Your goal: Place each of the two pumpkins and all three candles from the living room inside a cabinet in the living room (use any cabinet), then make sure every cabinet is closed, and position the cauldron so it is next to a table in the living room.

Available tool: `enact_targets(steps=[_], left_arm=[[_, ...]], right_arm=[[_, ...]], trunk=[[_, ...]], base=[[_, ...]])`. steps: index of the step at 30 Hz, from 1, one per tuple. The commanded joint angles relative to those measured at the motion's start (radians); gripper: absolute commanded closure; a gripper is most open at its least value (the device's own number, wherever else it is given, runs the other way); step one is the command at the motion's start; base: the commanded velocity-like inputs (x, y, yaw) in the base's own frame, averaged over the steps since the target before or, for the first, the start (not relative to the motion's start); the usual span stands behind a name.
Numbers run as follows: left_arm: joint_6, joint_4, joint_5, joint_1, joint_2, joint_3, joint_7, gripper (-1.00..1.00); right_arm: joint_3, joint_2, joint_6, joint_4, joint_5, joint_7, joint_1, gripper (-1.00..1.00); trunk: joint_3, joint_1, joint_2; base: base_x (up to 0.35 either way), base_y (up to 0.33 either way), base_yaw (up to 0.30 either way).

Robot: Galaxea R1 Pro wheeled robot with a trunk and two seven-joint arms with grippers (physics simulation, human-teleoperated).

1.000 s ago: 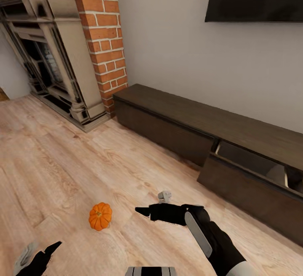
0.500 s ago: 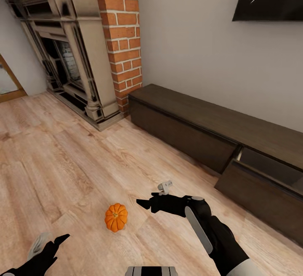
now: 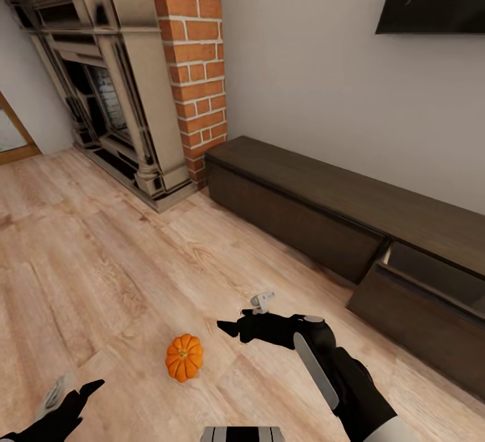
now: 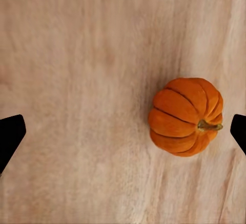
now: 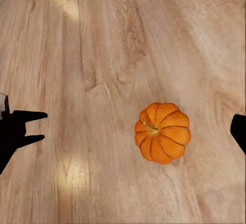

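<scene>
Pumpkin (image 3: 184,357) sits stem-up on floor (image 3: 101,267) between two spread, empty tools.

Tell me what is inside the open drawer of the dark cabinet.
The cabinet has one drawer pulled open at its right end. Only a shadowed strip of the interior shows, with nothing recognisable in it. The drawer front hides the bottom, so its contents cannot be judged.

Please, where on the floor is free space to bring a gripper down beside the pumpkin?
The wood floor is bare on every side of the pumpkin, widest toward the fireplace. Tighter: the right gripper hovers toward the cabinet, whose drawer stands open.
</scene>
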Motion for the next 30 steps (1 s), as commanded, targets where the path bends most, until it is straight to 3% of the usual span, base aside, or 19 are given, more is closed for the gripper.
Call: enact_targets(steps=[1,7,9,12,14,16,18,22,24,27,30], left_arm=[[-0.001,0.000,0.000,0.000,0.001,-0.001,0.008,-1.00],[-0.002,0.001,-0.002,-0.001,0.002,-0.003,-0.005,-1.00],[-0.003,0.001,-0.003,-0.008,0.004,-0.033,-0.037,-1.00],[-0.005,0.002,-0.006,-0.046,0.008,-0.146,-0.118,-1.00],[-0.008,0.002,-0.008,-0.076,0.020,-0.239,-0.234,-1.00],[-0.009,0.004,-0.008,-0.090,0.031,-0.299,-0.319,-1.00],[-0.005,0.003,-0.005,-0.098,0.038,-0.333,-0.372,-1.00],[0.038,0.007,0.002,-0.098,0.068,-0.341,-0.427,-1.00],[0.073,0.020,-0.002,-0.099,0.083,-0.344,-0.453,-1.00],[0.087,0.062,-0.005,-0.102,0.091,-0.350,-0.492,-1.00],[0.089,0.114,-0.016,-0.118,0.092,-0.355,-0.518,-1.00]], right_arm=[[0.001,-0.005,0.001,-0.016,0.000,-0.037,0.001,-1.00],[0.001,-0.015,0.003,-0.041,0.001,-0.041,0.002,-1.00],[0.001,-0.018,0.010,-0.076,0.002,-0.041,0.006,-1.00],[0.003,-0.054,0.018,-0.150,0.002,-0.041,0.021,-1.00],[0.004,-0.103,0.072,-0.265,0.002,-0.040,0.043,-1.00],[0.002,-0.151,0.128,-0.342,0.001,-0.039,0.079,-1.00],[0.002,-0.183,0.157,-0.377,0.001,-0.038,0.099,-1.00],[-0.016,-0.206,0.171,-0.390,0.000,-0.011,0.102,-1.00],[-0.058,-0.222,0.178,-0.392,0.000,0.072,0.100,-1.00],[-0.081,-0.228,0.187,-0.393,0.000,0.142,0.097,-1.00],[-0.087,-0.230,0.189,-0.393,0.000,0.160,0.095,-1.00]], trunk=[[0.000,0.000,0.000],[0.000,0.000,0.000],[0.000,0.000,0.000],[0.000,0.000,0.000],[0.000,0.000,0.000],[0.000,0.000,0.000],[0.000,0.000,0.000],[-0.015,0.002,-0.001],[-0.023,0.003,-0.001],[-0.035,0.004,-0.002],[-0.046,0.005,-0.003]], base=[[0.303,0.000,0.000],[0.311,0.000,0.000],[0.316,0.000,0.000],[0.317,0.000,0.000],[0.317,0.000,0.000],[0.279,0.000,0.000],[0.119,0.000,0.000],[0.031,0.000,0.000],[0.007,0.000,0.000],[0.003,0.000,0.000],[0.000,0.000,0.000]])
